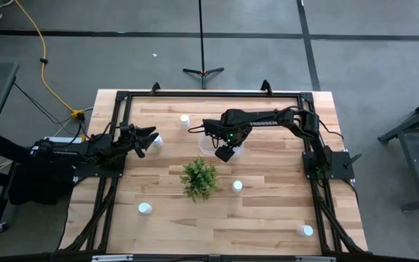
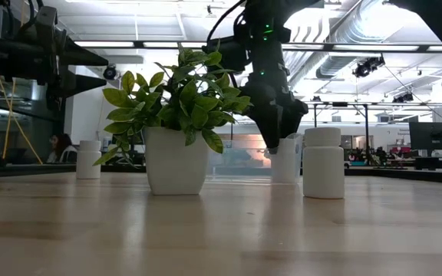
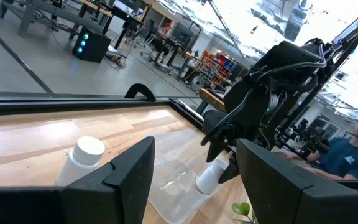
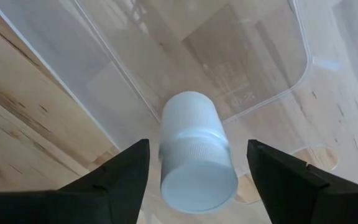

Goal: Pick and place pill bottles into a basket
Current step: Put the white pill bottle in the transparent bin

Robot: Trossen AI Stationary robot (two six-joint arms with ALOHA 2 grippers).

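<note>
Pill bottle (image 4: 194, 155): light, rigid, smooth-walled; grip mid-body. Right gripper (image 4: 197, 171) fingers apart, probably not clamping, over basket (image 4: 263, 59) at plant's (image 1: 198, 178) 12 o'clock. Left gripper (image 3: 194, 174) parted, empty.

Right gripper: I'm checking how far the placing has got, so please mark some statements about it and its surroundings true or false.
1. The right gripper is over the bin. True.
2. A bottle sits between its fingers with a gap on each side. True.
3. The left gripper holds a bottle. False: it is open and empty; another bottle stands beside it.
4. The plant stands in the bin. False: it stands on the table beside it.
</note>
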